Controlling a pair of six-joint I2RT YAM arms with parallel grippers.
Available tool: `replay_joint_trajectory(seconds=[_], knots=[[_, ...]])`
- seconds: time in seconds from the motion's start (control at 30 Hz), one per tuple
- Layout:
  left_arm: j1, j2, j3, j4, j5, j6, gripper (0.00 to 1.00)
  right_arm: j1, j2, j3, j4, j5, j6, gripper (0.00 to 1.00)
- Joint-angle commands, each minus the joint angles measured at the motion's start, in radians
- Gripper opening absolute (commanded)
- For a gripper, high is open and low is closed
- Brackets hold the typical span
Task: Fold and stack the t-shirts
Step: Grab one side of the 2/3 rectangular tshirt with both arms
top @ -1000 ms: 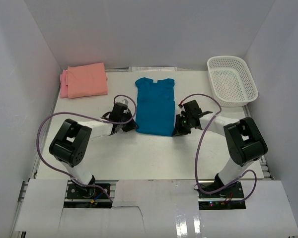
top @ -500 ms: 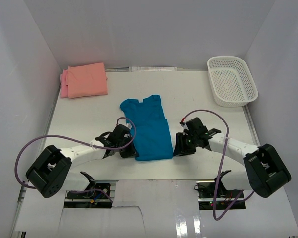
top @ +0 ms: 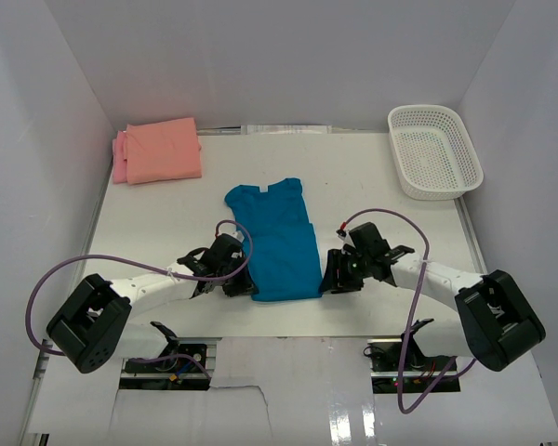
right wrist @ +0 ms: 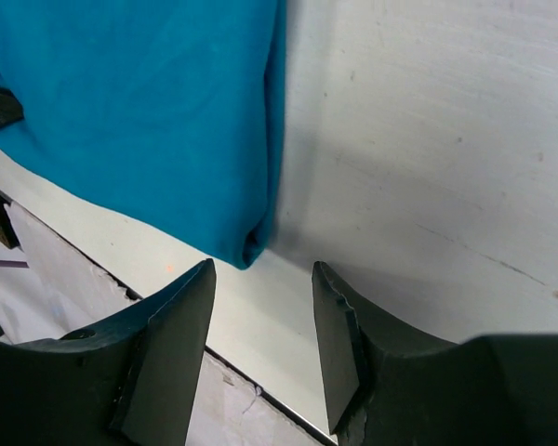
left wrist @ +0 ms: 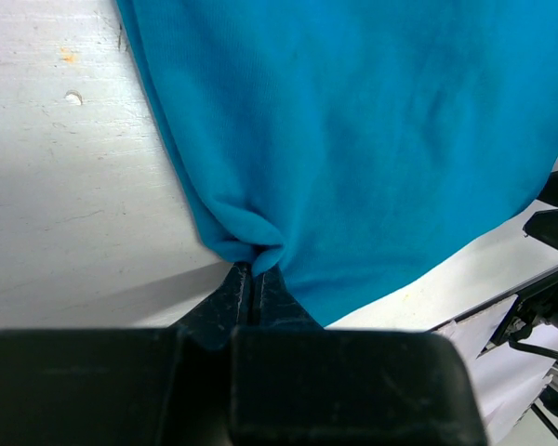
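A teal-blue t-shirt [top: 275,240], folded lengthwise, lies on the white table with its neck toward the back. My left gripper [top: 245,287] is shut on the shirt's near left corner [left wrist: 246,243], where the cloth bunches between the fingertips. My right gripper [top: 327,279] stands open just off the near right corner [right wrist: 251,243], with nothing between its fingers [right wrist: 181,316]. A salmon-orange t-shirt [top: 165,150] lies folded on a pink one [top: 119,156] at the back left.
A white mesh basket [top: 434,150] sits at the back right. White walls close in the table on three sides. The table's near edge [right wrist: 214,358] runs a little to the near side of my right gripper, and the teal shirt's hem lies close to it.
Both arms dragged the teal shirt toward the near edge, skewing it slightly. The right gripper has since let go of its corner and opened; the left still holds.
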Motion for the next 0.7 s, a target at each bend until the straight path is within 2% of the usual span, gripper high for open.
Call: replay_joint_trajectory(seconds=[0.0, 0.23, 0.47, 0.57, 0.63, 0.67], knots=[[-0.001, -0.008, 0.000, -0.056, -0.055, 0.009, 0.00, 0.007, 0.034, -0.014, 0.073, -0.015, 0.022, 0.53], [-0.001, -0.005, 0.003, -0.064, -0.065, 0.014, 0.00, 0.025, 0.084, 0.003, 0.101, -0.005, 0.028, 0.52], [-0.001, -0.004, 0.006, -0.069, -0.075, 0.016, 0.00, 0.042, 0.119, 0.001, 0.107, 0.001, 0.034, 0.45], [-0.001, -0.001, 0.008, -0.070, -0.079, 0.019, 0.00, 0.051, 0.136, -0.010, 0.124, -0.007, 0.041, 0.38], [-0.001, 0.002, 0.008, -0.072, -0.081, 0.020, 0.00, 0.054, 0.139, -0.016, 0.136, -0.009, 0.045, 0.31], [-0.001, 0.004, 0.009, -0.072, -0.081, 0.022, 0.00, 0.054, 0.140, -0.017, 0.138, -0.012, 0.047, 0.24]])
